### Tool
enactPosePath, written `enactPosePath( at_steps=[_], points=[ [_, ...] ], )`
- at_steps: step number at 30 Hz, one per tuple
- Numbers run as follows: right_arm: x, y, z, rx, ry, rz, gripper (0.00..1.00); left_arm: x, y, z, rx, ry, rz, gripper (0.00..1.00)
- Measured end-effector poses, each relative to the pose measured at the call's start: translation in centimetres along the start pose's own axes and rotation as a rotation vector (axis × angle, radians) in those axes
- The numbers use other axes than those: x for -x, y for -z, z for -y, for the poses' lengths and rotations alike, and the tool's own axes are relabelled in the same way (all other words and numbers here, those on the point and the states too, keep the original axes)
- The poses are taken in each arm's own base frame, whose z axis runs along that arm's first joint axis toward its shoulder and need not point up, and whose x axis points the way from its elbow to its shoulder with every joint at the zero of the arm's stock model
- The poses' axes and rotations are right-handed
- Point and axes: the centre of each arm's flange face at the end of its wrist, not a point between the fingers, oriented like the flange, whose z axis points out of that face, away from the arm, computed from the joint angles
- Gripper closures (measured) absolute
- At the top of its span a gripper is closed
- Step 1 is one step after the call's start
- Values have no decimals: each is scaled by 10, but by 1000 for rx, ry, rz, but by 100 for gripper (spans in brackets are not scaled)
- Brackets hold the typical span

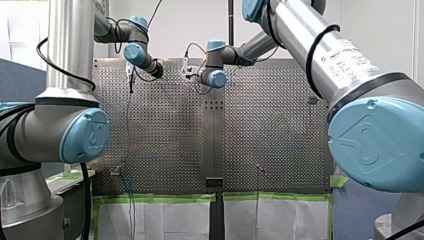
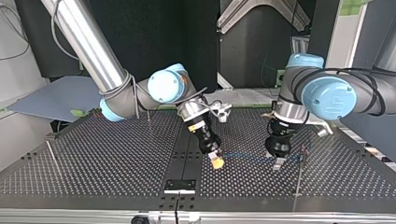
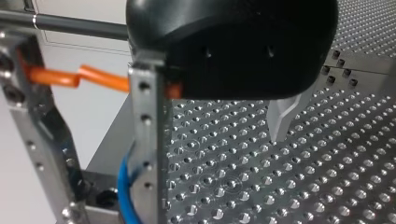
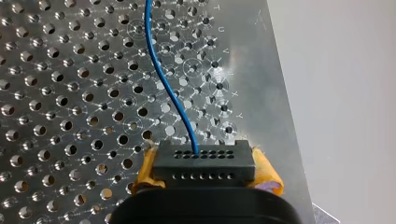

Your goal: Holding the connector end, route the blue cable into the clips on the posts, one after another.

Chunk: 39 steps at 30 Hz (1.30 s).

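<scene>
My right gripper (image 4: 205,173) clamps the black connector (image 4: 204,161) between yellow pads; the blue cable (image 4: 161,79) runs ahead from it over the perforated table (image 4: 56,93). In the top view the cable reaches my left gripper (image 2: 278,162), fingers apart, just beside a thin post (image 2: 300,168).

Bright, even room light, with a dark backdrop only in the top view.

In the front view the perforated table (image 1: 165,125) glares softly down its middle, and the arm joints (image 1: 85,135) at lower left and lower right loom sharp. The top view's upper half is near black. In the left wrist view the black casing (image 3: 233,46) is close and soft. In the right wrist view the connector (image 4: 204,163) and blue cable (image 4: 161,79) are crisp.
</scene>
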Motion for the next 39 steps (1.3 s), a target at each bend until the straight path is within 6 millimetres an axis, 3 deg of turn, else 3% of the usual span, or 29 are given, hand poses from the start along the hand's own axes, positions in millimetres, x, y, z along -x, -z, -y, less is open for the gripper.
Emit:
enactPosePath(
  at_steps=[14,37,39],
  points=[
    [0,0,-4,6,-2,5,100,26,-7,6,-19,6,76,0],
    [1,1,-5,7,-4,7,100,18,-12,4,10,-27,61,0],
    [1,1,-6,8,-4,7,100,18,-12,4,13,-32,61,23]
  ],
)
